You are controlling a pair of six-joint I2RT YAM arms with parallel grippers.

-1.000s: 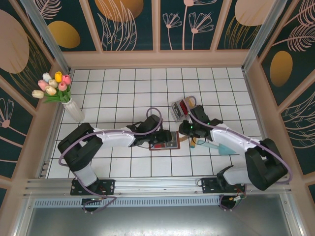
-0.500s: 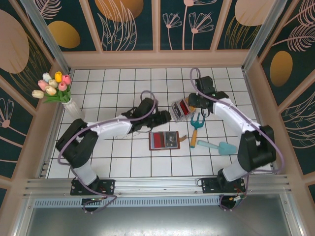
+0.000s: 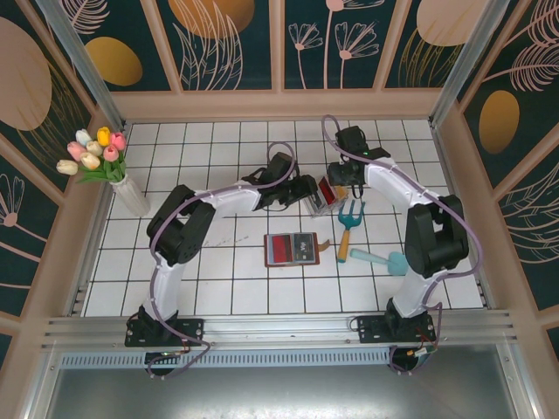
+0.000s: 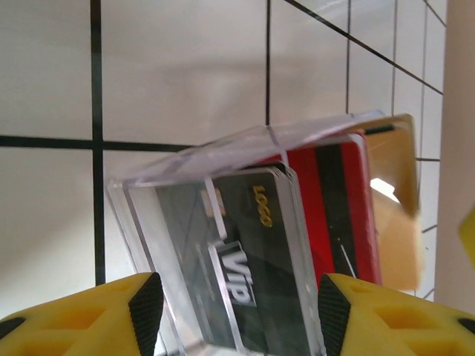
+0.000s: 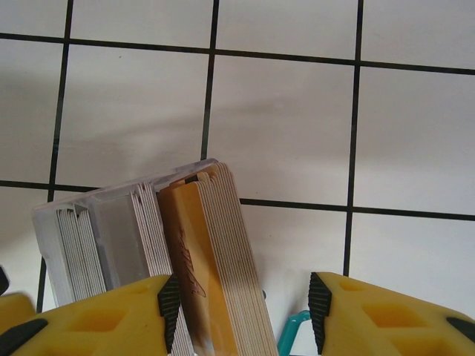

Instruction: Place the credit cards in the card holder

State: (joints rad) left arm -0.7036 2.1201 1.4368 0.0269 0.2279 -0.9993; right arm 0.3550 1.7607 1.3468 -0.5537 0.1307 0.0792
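The card holder [image 3: 294, 249] lies open mid-table, a red card on its left half and a grey one on its right. Behind it a clear box [image 3: 321, 194] stands tilted, holding credit cards: a dark VIP card [image 4: 252, 245], a red one [image 4: 338, 200] and a tan stack [image 5: 215, 259]. My left gripper [image 3: 307, 190] [image 4: 240, 308] has its jaws on either side of the VIP card. The right pad sits right at its edge, and whether the jaws press it is unclear. My right gripper [image 3: 343, 179] [image 5: 243, 308] is open over the tan stack, with a gap at its right pad.
A teal hand fork [image 3: 348, 223] with a wooden handle and a teal trowel [image 3: 384, 259] lie right of the card holder; the fork's teal end [image 5: 289, 330] shows under my right gripper. A vase of tulips [image 3: 131, 196] stands at the left wall.
Both grippers left the card holder and moved back to the clear box, left from the left side, right from behind. The right jaws have opened.
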